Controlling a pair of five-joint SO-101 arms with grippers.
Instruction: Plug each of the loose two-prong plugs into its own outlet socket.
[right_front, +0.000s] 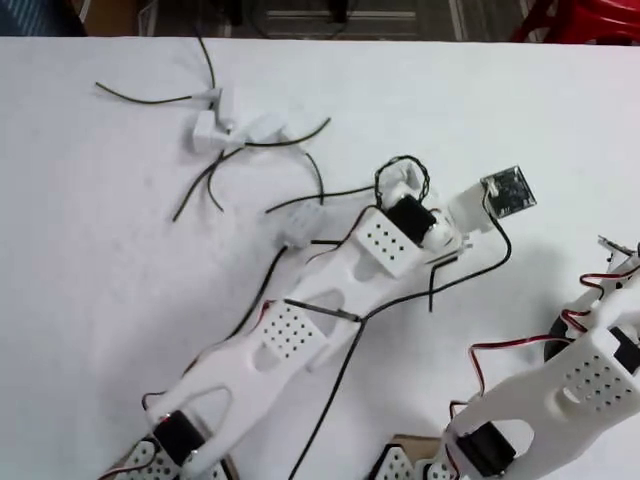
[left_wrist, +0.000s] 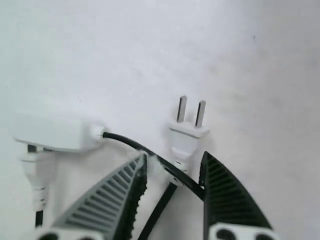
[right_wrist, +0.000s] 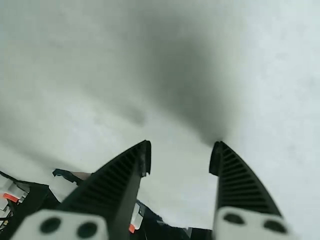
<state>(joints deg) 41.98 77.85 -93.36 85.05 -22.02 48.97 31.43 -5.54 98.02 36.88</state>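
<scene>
1. The left pincer (left_wrist: 174, 156) is standing wide open, straddling a white two-prong plug (left_wrist: 187, 137) lying near the tabletop's (right_front: 100, 250) middle.
2. A white outlet socket (left_wrist: 55, 132) is lying just beside that plug, its black cord (left_wrist: 125, 141) crossing between the fingers (left_wrist: 120, 195).
3. The right pincer (right_wrist: 182, 145) is hanging wide open over the tabletop's near right.

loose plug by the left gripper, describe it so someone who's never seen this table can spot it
On the white table, follow the left arm to its open left gripper. The white plug lies just ahead of it on a black cord. Unlike the neighbouring plug at the white outlet block, its two metal prongs are bare.
</scene>
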